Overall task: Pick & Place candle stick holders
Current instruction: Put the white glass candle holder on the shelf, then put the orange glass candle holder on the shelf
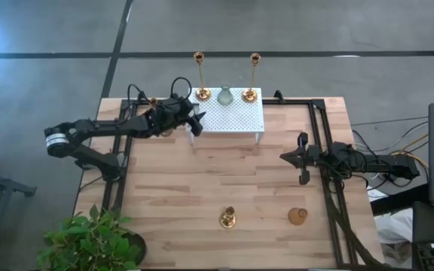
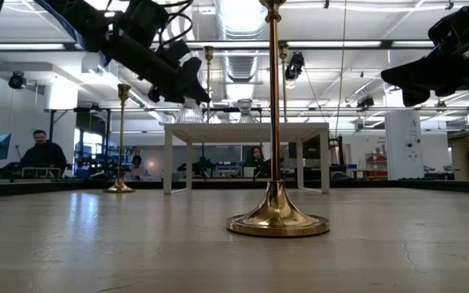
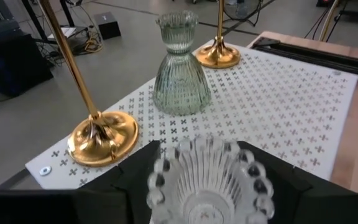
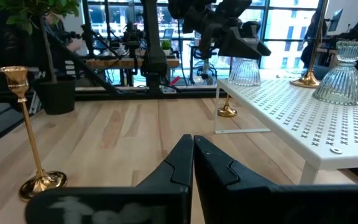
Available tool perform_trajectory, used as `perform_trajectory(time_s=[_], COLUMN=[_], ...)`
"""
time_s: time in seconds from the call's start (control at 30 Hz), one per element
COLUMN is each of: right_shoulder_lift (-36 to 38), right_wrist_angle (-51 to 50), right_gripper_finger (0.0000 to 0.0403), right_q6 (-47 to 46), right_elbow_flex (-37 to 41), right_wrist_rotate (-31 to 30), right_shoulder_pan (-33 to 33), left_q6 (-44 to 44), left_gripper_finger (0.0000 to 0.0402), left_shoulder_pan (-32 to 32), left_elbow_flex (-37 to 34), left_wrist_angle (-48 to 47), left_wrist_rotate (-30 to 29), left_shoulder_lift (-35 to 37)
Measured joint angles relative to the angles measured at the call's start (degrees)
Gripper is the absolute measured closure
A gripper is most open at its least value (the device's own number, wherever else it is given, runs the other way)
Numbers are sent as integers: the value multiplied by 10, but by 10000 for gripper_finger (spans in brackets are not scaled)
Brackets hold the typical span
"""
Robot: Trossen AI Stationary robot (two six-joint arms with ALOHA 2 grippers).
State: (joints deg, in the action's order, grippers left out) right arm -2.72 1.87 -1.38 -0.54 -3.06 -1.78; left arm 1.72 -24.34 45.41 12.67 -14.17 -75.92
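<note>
A clear glass candle stick holder with a beaded rim stands by its base near the left corner of the white perforated rack. My left gripper is open, one finger on either side of that rim. On the rack also stand a ribbed glass holder and two tall brass holders. A tall brass holder and a squat one stand on the near part of the table. Another brass holder stands left of the rack. My right gripper is shut, above the table's right side.
The rack stands on thin legs at the table's far edge. A potted plant sits at the near left corner. Black frame rails run along the table's right side. Bare wood lies between the rack and the near holders. People sit in the room behind.
</note>
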Motion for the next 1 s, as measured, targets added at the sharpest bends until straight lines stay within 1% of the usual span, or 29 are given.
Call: perform_trajectory(time_s=[0.33,0.5,0.63,0.7,0.73,0.87,0.9,0.93,0.97,1.0], right_shoulder_lift=[0,0,0,0,0,0,0,0,0,0], right_wrist_angle=[0,0,0,0,0,0,0,0,0,0], right_gripper_finger=[394,394,394,394,394,394,394,394,394,394], right_q6=[0,0,0,0,0,0,0,0,0,0], right_elbow_flex=[0,0,0,0,0,0,0,0,0,0], right_wrist_rotate=[0,0,0,0,0,0,0,0,0,0], right_shoulder_pan=[0,0,0,0,0,0,0,0,0,0], left_q6=[-2,-23,-29,-25,-21,-22,-26,-37,-55,-76], left_gripper_finger=[145,129,126,126,126,130,134,139,147,157], left_shoulder_pan=[0,0,0,0,0,8,17,33,54,79], left_elbow_flex=[16,26,39,52,59,89,94,98,101,103], left_wrist_angle=[-4,-9,-11,-16,-22,-44,-54,-74,-98,-124], left_wrist_rotate=[0,0,8,36,59,217,243,251,243,223], left_shoulder_lift=[5,24,52,74,87,149,164,181,197,211])
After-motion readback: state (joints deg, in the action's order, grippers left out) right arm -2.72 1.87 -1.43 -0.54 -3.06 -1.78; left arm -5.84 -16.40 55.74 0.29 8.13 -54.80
